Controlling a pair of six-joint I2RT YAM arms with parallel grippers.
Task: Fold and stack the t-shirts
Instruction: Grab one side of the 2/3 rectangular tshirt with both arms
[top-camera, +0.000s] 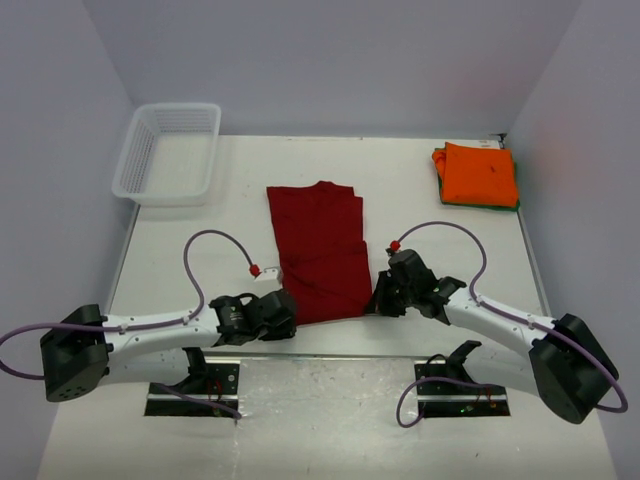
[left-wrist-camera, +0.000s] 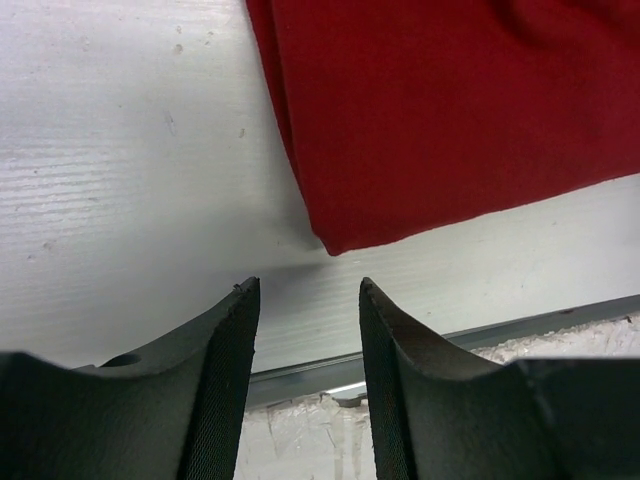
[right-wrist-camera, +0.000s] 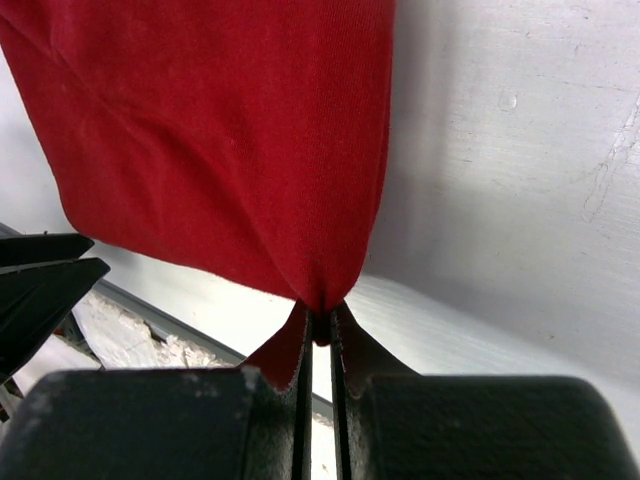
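A white mesh basket (top-camera: 168, 152) sits at the far left corner of the white table (top-camera: 180, 225). Nearer the front edge, the left gripper (left-wrist-camera: 305, 290) lies low with its jaws apart and nothing between them, just short of the near left corner of the dark red t-shirt (top-camera: 320, 250). The shirt lies folded into a long strip at the middle of the table, collar end away from the arms. At its near right corner, the right gripper (right-wrist-camera: 318, 325) is clamped on the red cloth, which puckers into its jaws. At far right, an orange t-shirt (top-camera: 480, 175) lies folded on a green t-shirt (top-camera: 441, 190), of which only an edge shows.
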